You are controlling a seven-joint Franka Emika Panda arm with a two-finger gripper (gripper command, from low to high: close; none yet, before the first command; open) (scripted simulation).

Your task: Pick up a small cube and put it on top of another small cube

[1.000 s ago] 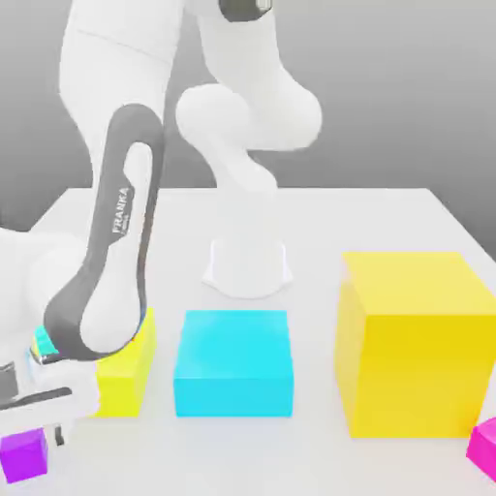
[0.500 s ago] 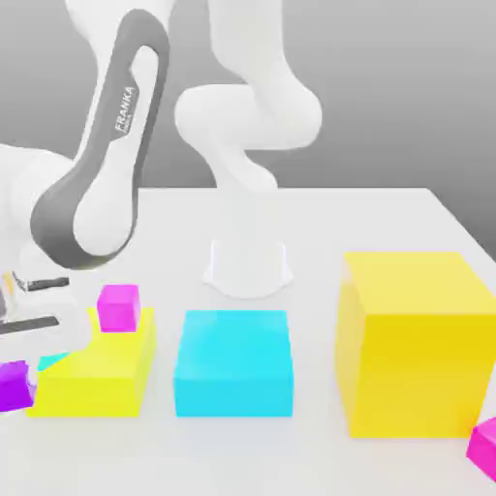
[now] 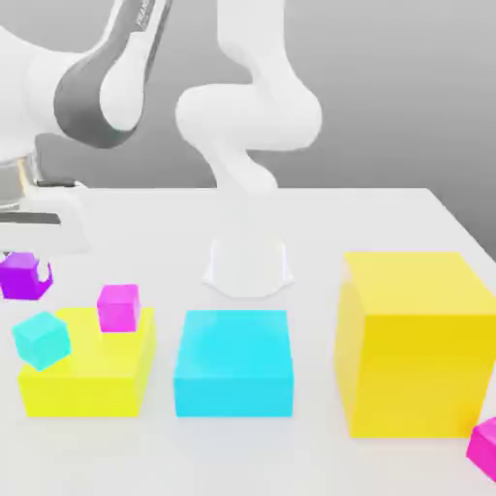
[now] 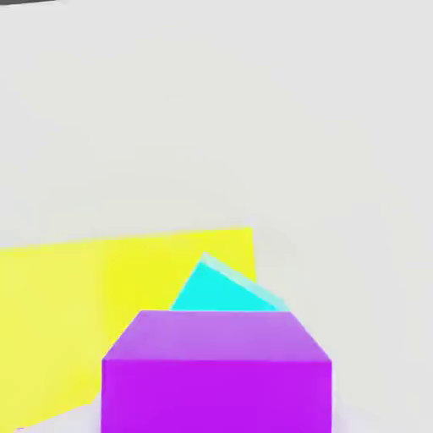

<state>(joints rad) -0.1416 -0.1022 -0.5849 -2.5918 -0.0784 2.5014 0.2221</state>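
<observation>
The small cube (image 3: pixel 21 275), purple and glossy, hangs in the air at the exterior view's far left, well above the table. My gripper (image 3: pixel 26 262) is shut on it, under the white hand. In the hand view the same purple cube (image 4: pixel 216 368) sits close to the camera. Beyond it in that view lie a tilted tiny cyan cube (image 4: pixel 227 292) and a low yellow block (image 4: pixel 76 296). In the exterior view a tiny pinker magenta cube (image 3: pixel 118 307) stands on the low yellow block (image 3: pixel 92 378), below and to the right of the held cube.
The tiny cyan cube (image 3: pixel 42 339) rests tilted on the low yellow block's left part. A big cyan block (image 3: pixel 233 363) stands in the middle and a big yellow block (image 3: pixel 417 341) at the right. Another magenta cube (image 3: pixel 484 448) lies at the lower right. The robot base (image 3: pixel 247 266) stands behind.
The gripper has risen from table height with the purple cube in it. The arm swung up and away, uncovering the magenta and cyan tiny cubes on the low yellow block.
</observation>
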